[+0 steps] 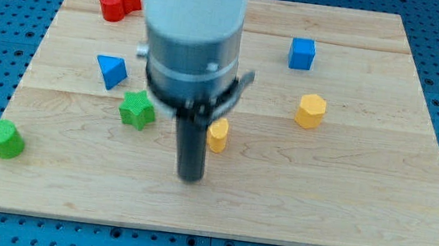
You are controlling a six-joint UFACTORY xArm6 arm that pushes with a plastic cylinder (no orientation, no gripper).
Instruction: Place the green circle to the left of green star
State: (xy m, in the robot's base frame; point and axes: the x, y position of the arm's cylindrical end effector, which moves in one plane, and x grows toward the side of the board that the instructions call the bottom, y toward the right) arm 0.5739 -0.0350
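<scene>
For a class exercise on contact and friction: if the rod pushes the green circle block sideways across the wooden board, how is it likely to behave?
The green circle stands upright on a flat face, so it should probably slide, not roll. Its round wall may let my tip slip off unless the push is centred. It looks small and solid, likely light, and sits near the board's edge at the view's left.
</scene>
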